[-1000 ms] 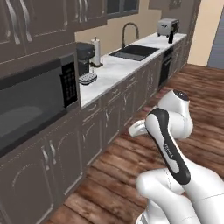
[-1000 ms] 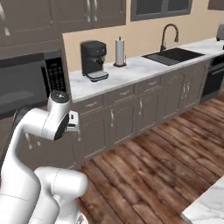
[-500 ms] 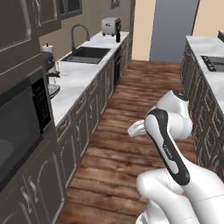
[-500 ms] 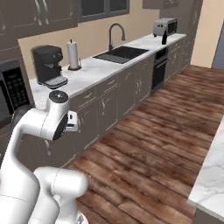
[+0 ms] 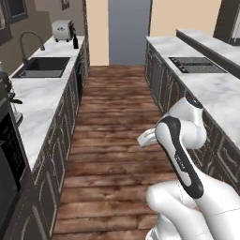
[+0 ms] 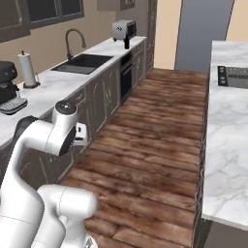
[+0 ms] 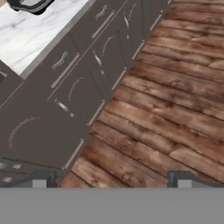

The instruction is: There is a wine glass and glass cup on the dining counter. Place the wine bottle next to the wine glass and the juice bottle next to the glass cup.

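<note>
My gripper [image 7: 113, 180] is open, its two fingertips [image 7: 43, 179] wide apart with nothing between them. It hangs folded close to the arm over the wooden floor [image 7: 175, 96], facing the dark lower cabinets [image 7: 83, 83] of the sink-side worktop; I see the hand [image 5: 145, 138] from the left base and the hand [image 6: 80, 136] from the right. A dark slim-necked bottle [image 5: 75, 42], seemingly the wine bottle [image 6: 127, 42], stands far off beside the toaster. The wine glass, glass cup and juice bottle are out of view. A raised marble slab [image 5: 206, 40] at far right may be the dining counter.
A long marble worktop [image 5: 42, 93] with sink [image 5: 40, 67], faucet and toaster [image 5: 61, 29] runs along the left. A marble counter [image 6: 227, 131] with a cooktop [image 5: 194, 64] runs along the right. Between them a wooden aisle [image 5: 115, 117] leads to a doorway. A coffee machine [image 6: 8, 87] and paper roll [image 6: 26, 70] stand nearer.
The whole picture has swung: the base has turned to the right, from facing the sink-side cabinets to looking down the aisle. The arm keeps its folded pose and the gripper stays open.
</note>
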